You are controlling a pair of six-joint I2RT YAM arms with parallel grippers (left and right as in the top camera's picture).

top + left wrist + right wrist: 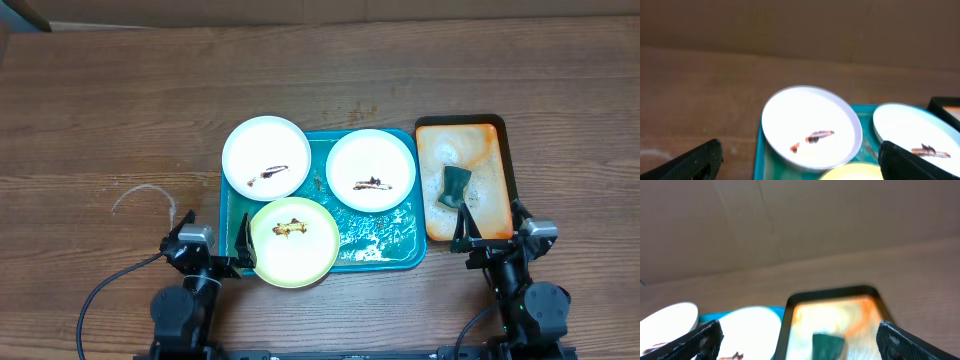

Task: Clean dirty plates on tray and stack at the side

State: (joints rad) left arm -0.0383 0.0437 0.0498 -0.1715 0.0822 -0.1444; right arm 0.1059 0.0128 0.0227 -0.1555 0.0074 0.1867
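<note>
The wooden table (pixel 120 120) carries everything, and the teal tray (pixel 385 240) sits near its middle with foamy water pooled in its near right part. Just beside the teal tray's right edge lies the smaller orange tray (pixel 485 150), dark-rimmed and foamy too.

Three plates sit on the teal tray. A white plate (pixel 266 157) is at its far left corner and overhangs the rim there. A second white plate (pixel 371 170) lies inside its far right part. The yellow-green plate (pixel 293 242) is at its near left, sticking out over the near rim. Each carries small brown food scraps (the left wrist view shows the ones on the white plates clearly).

A dark green sponge (pixel 455 188) rests in the orange tray, to the right of the teal tray.

The left gripper (pixel 212 250) is off the teal tray's near left corner, fingers spread wide and empty. The right gripper (pixel 490 240) is off its near right corner, at the orange tray's near end, fingers likewise wide apart and holding nothing.
</note>
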